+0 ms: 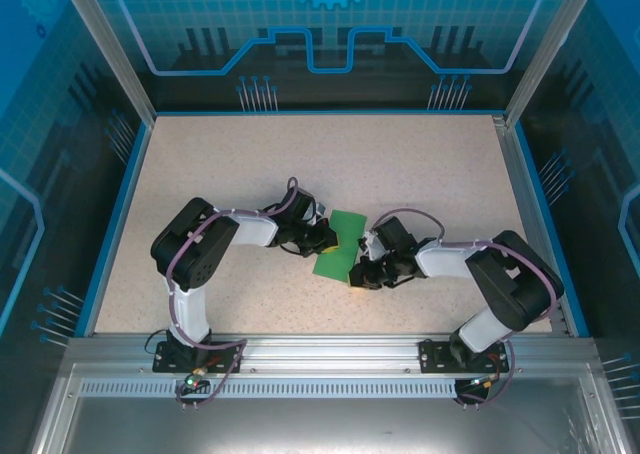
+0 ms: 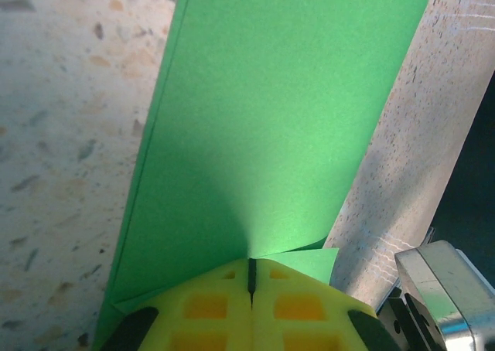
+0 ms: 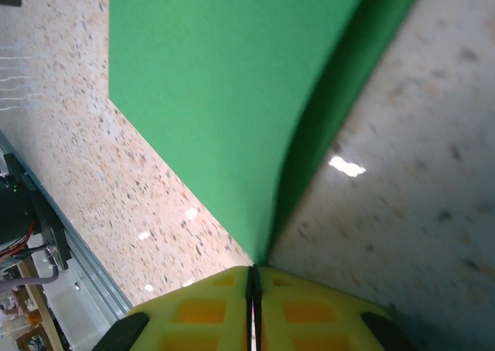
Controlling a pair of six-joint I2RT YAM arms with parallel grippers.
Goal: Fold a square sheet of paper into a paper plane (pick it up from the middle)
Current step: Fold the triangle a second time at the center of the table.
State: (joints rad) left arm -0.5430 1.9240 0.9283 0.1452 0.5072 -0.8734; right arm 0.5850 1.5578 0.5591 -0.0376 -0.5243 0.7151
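The square sheet of paper (image 1: pixel 338 248) is bright green and lies bent over on itself, low over the middle of the table between my two grippers. My left gripper (image 1: pixel 322 240) is at its left edge. In the left wrist view its yellow fingers (image 2: pixel 209 312) are pressed together, with the sheet (image 2: pixel 263 119) pinched at their tip. A small loose corner (image 2: pixel 313 262) sticks out to the right. My right gripper (image 1: pixel 360 270) is at the sheet's lower right. In the right wrist view it (image 3: pixel 253 277) is slightly open at the sheet's edge, and the paper (image 3: pixel 224 88) fans away upward.
The speckled beige table (image 1: pixel 300 164) has blue raised borders on the left, far and right sides. An aluminium rail (image 1: pixel 320 349) runs along the near edge by the arm bases. That rail and some cables (image 3: pixel 39 243) appear at the right wrist view's lower left.
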